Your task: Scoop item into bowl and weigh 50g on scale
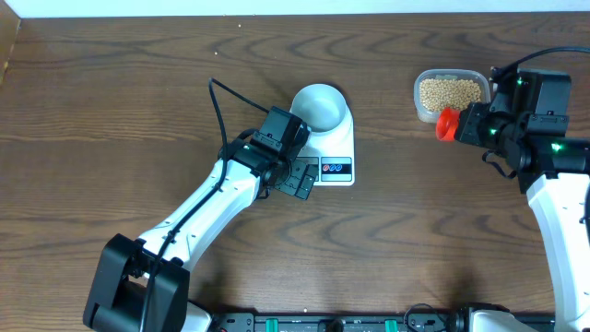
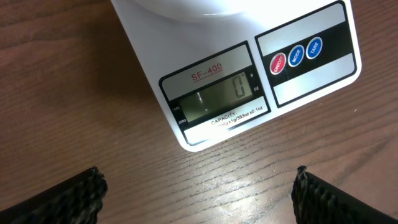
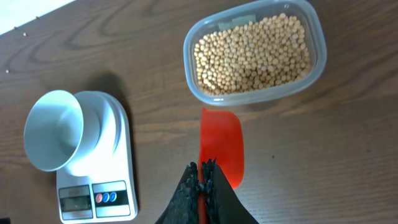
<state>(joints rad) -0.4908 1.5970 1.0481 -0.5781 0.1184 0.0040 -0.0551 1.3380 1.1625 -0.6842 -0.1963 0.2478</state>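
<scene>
On dark wood table (image 1: pixel 138 111): clear tub (image 3: pixel 318 59); red scoop (image 3: pixel 221 140) near it.

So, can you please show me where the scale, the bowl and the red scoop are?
scale (image 2: pixel 217 99): left wrist view, on its display.
bowl (image 3: pixel 53 130): right wrist view, on its empty inside.
red scoop (image 3: pixel 222 146): right wrist view, on its flat blade.

A dark brown wood-grain worktop (image 1: pixel 111 111) fills nearly all of every view, its darker grain lines running in long curves. Along its far edge lies a narrow plain white strip (image 1: pixel 277 5), also seen as a white wedge in the top-left corner of the right wrist view; wall or floor, it cannot be told. The light is soft and even, with faint shadows and a dull sheen on the wood.
</scene>
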